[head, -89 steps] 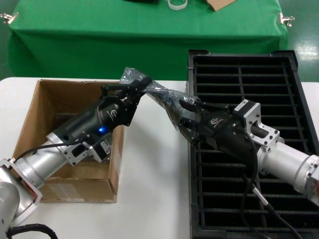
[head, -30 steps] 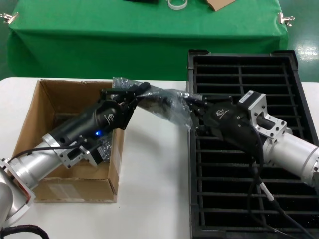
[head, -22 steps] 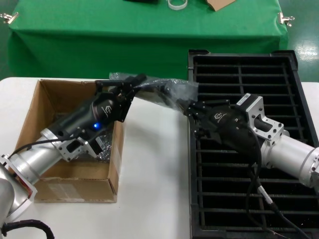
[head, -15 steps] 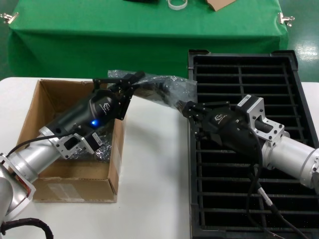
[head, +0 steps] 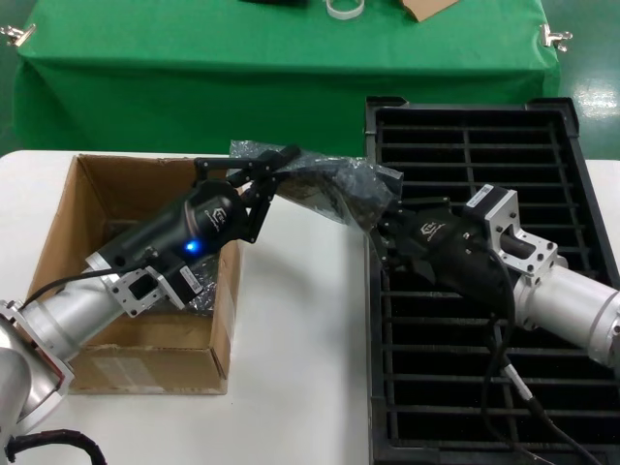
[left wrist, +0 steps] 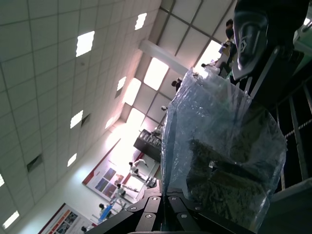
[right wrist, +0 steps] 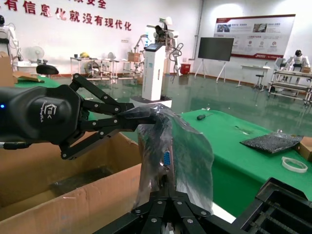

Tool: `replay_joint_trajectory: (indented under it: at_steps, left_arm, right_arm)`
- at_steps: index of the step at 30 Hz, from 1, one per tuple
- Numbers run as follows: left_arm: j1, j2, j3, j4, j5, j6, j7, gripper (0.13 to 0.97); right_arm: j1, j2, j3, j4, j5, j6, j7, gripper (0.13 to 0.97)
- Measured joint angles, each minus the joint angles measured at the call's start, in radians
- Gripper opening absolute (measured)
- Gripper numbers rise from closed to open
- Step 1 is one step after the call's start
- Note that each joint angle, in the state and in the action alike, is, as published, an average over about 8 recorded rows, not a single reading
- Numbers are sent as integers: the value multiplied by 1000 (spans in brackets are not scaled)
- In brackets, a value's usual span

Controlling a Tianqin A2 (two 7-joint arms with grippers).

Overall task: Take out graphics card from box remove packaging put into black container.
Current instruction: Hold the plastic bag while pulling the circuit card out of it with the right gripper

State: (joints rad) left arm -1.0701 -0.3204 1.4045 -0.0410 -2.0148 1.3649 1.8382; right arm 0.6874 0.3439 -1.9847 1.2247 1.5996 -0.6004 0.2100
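Head view: the left gripper [head: 260, 165] is clamped on one end of the packaging [head: 325, 184], held in the air between the box [head: 87, 281] and the black container [head: 484, 291]. The right gripper [head: 386, 225] is closed on the other end, at the container's near-left edge.

Left wrist view: the packaging [left wrist: 222, 161] rises from the closed fingers; the graphics card [left wrist: 224, 178] shows dark inside.

Right wrist view: the packaging [right wrist: 173, 156] stands pinched between both grippers, above the box [right wrist: 73, 195] wall.
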Motion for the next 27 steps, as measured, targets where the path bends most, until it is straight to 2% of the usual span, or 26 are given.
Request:
replay_joint_trajectory:
  at_steps: [13, 22, 27]
  left_arm:
    - [5, 5, 4, -8, 2, 16, -24, 139]
    - [6, 5, 5, -7, 2, 13, -28, 139]
    - [8, 6, 5, -8, 2, 15, -33, 139]
  right_arm:
    - [4, 4, -1, -1, -1, -3, 0, 167]
    - [13, 0, -4, -15, 3, -12, -5, 267]
    - [17, -3, -7, -22, 3, -17, -8, 372]
